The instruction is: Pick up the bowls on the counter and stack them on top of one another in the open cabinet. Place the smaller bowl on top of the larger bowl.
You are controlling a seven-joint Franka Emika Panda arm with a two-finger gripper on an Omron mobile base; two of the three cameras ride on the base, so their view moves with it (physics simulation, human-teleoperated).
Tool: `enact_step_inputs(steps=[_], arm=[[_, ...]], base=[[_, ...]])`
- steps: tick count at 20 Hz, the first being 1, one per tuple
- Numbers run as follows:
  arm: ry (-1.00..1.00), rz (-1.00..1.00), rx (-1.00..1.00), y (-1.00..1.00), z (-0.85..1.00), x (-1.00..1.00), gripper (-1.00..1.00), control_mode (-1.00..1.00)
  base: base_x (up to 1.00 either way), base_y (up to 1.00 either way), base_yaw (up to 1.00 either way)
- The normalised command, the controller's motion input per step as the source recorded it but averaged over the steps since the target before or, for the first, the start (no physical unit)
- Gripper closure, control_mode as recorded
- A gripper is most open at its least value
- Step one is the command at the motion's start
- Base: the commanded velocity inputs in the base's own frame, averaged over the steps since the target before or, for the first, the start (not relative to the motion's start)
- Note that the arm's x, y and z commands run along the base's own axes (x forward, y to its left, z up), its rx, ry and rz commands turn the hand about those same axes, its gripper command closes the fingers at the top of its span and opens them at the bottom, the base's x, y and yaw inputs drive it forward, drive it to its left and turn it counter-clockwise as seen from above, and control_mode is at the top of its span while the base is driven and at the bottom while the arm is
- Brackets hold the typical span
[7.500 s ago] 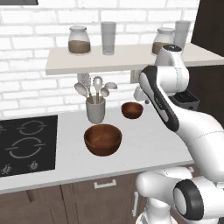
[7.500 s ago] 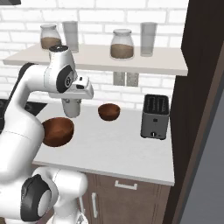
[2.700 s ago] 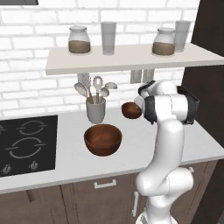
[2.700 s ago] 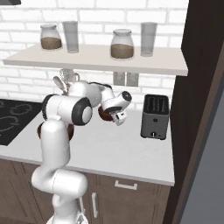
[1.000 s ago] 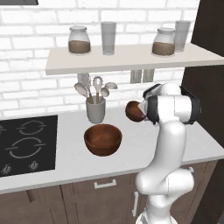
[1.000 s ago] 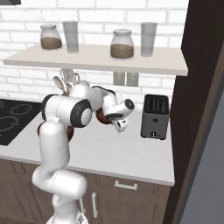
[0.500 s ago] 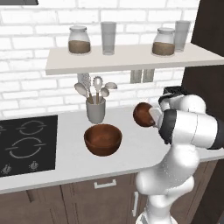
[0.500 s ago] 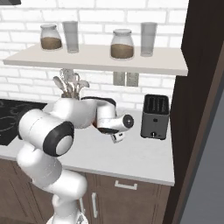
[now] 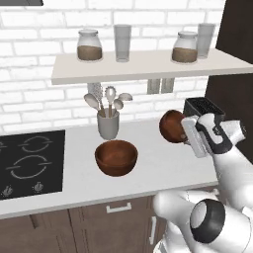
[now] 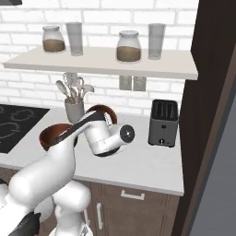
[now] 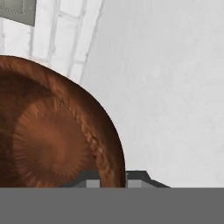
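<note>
Two bowls: the larger bowl (image 9: 116, 157) sits on the counter (image 9: 148, 170) at seven o'clock from the smaller bowl (image 9: 172, 126), which the gripper (image 9: 188, 140) pinches by its rim, tipped sideways, probably bound for the shelf (image 9: 148, 66).

reddish-brown glossy wooden bowls: 2 — wide deep one (image 9: 116, 156) on the off-white countertop (image 9: 148, 165), small one (image 9: 172, 126) lifted off it, tipped on its side
glass storage jars with brown contents: 2 — left jar (image 9: 89, 45) and right jar (image 9: 185, 47), both on the off-white wall shelf (image 9: 143, 66)
clear empty drinking glasses: 2 — one (image 9: 122, 43) beside the left jar, one (image 9: 205, 40) beside the right jar
grey utensil cup: 1 (image 9: 108, 125), at the back of the countertop
pale spoons/ladles in the cup: about 4 (image 9: 106, 98), overlapping, exact count unclear
black toaster: 1 (image 10: 163, 122)
black cooktop: 1 (image 9: 30, 163), with 2 burner rings visible
grey wall outlet plates: 2 (image 10: 132, 82), under the shelf
silver drawer handles: 1 per base view (image 9: 120, 207)
</note>
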Motion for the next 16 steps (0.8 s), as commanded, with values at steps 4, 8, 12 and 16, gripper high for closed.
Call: enact_step_inputs(steps=[4, 8, 12, 16], arm=[[0.19, 0.01, 0.02, 0.06, 1.0, -0.85, 1.0, -1.0], [0.55, 0.07, 0.0, 0.49, 0.77, -0.29, 1.0, -1.0], [0.57, 0.13, -0.01, 0.97, 0.34, -0.01, 1.0, -1.0], [0.3, 0.14, -0.03, 0.95, 0.03, 0.0, 1.0, -1.0]], base=[[0.0, 0.0, 0.0], [0.0, 0.0, 0.0], [0.0, 0.0, 0.0], [0.0, 0.0, 0.0]])
